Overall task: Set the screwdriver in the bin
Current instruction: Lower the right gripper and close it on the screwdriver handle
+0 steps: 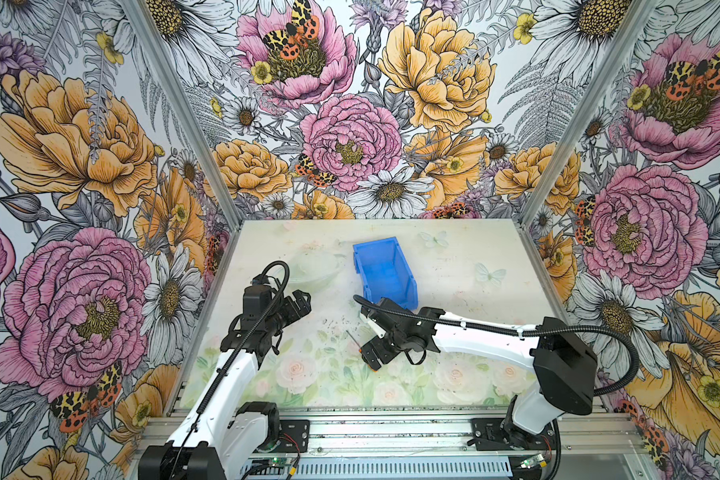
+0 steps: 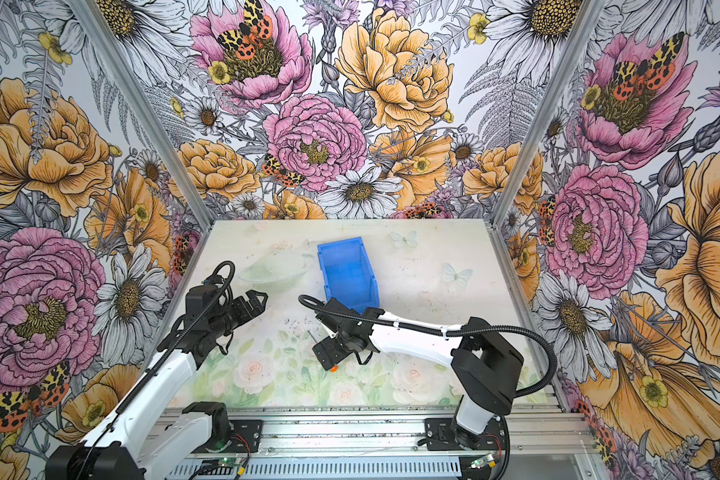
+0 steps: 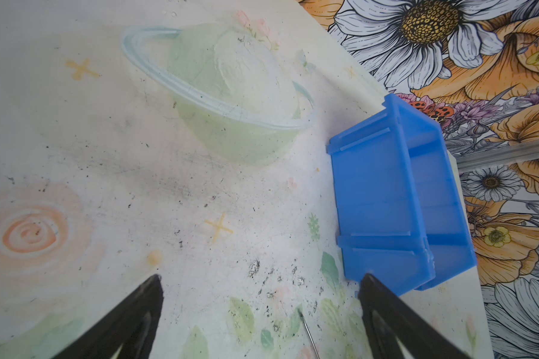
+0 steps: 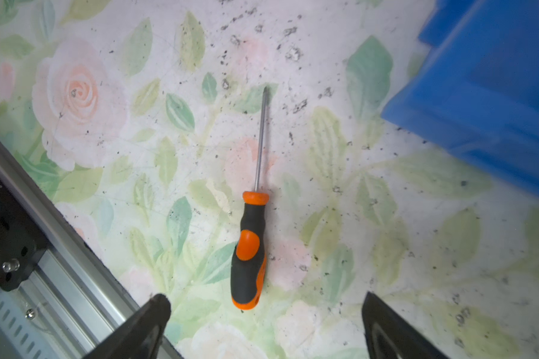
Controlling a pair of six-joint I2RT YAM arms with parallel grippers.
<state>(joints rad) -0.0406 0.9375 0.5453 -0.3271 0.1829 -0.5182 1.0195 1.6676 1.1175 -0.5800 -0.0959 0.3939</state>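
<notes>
Right gripper (image 4: 263,296): spread wide, empty, hovering over screwdriver (image 4: 249,248); handle nearest, shaft running lengthwise toward bench's (image 4: 417,248) back edge. Left gripper (image 3: 261,276): spread, empty, farther off.

The bin (image 1: 385,270) stands on the table (image 1: 454,257), far of the middle. The screwdriver (image 4: 249,248) lies flat on the table, near of the bin and apart from it, tip toward the far side, handle toward the near edge. The right gripper (image 4: 263,298) hangs over the handle. The left gripper (image 3: 262,276) hangs left of both. A rail (image 1: 391,428) runs along the table's near edge.
</notes>
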